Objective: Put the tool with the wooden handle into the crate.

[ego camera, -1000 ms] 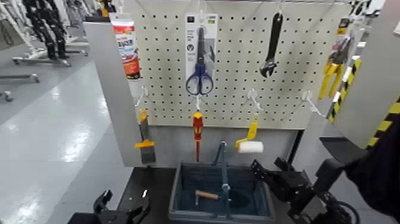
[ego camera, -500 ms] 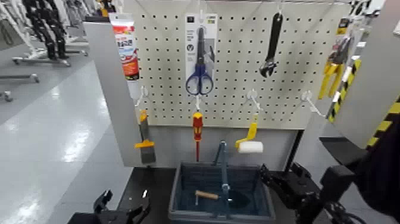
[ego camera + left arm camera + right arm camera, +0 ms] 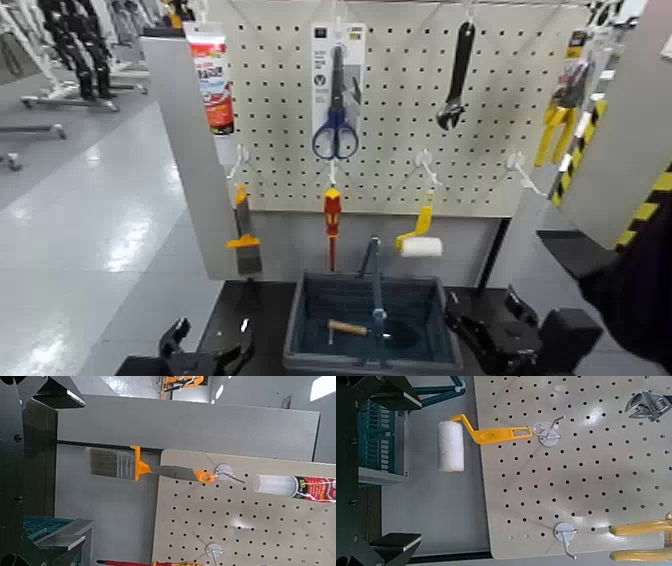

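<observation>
The trowel lies inside the crate (image 3: 300, 318), with its light wooden handle (image 3: 348, 327) showing on the crate floor; the dark blade is hard to make out. The crate is dark blue-grey with a thin hoop handle (image 3: 376, 285) and stands below the pegboard. My right gripper (image 3: 490, 322) is open and empty, low beside the crate's right side. In the right wrist view the open right gripper (image 3: 411, 471) frames the crate's ribbed side (image 3: 379, 443). My left gripper (image 3: 208, 346) is open and empty, low at the crate's left.
The pegboard (image 3: 400, 130) holds scissors (image 3: 335, 125), a wrench (image 3: 458, 75), a red-and-yellow screwdriver (image 3: 331, 215), a paint roller (image 3: 420, 243), a brush (image 3: 243, 235) and a tube (image 3: 212, 75). A dark table (image 3: 250, 305) carries the crate.
My right gripper has drawn back from over the crate's right edge, moving level to the right. The trowel stays in the crate. The left arm has not moved.
</observation>
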Controlling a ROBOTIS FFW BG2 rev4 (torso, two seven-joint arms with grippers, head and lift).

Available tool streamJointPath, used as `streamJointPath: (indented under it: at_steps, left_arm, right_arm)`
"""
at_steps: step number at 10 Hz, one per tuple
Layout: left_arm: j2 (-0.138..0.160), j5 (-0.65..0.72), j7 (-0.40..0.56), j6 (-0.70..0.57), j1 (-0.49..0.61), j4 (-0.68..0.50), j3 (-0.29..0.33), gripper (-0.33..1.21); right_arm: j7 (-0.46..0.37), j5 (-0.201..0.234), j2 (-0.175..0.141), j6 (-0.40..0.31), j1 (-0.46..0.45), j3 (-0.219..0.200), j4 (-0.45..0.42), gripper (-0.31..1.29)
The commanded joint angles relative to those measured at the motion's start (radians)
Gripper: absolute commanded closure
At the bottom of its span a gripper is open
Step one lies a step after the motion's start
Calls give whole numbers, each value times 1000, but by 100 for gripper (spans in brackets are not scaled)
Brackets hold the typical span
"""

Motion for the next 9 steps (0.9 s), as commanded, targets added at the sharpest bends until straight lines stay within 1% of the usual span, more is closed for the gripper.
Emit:
streamJointPath:
  at_steps: [1, 3, 4, 6, 9]
  left_arm:
    - [0, -1, 0, 1, -1, 1, -2, 11]
    - [0, -1, 0, 1, -1, 1, -2, 11]
    - [0, -1, 0, 1, -3, 1, -2, 11]
    - [0, -1, 0, -1, -1, -1, -2, 11]
    - [0, -1, 0, -1, 0, -1, -1, 11]
  right_arm:
    - [-29, 44, 7, -38, 39, 5, -8, 14]
    - [-51, 58, 11, -71, 66, 2, -8, 14]
    - [-58, 72, 16, -86, 75, 5, -8, 14]
    - [-86, 86, 20, -118, 100, 14, -6, 14]
    - [-89, 100, 23, -124, 115, 23, -6, 14]
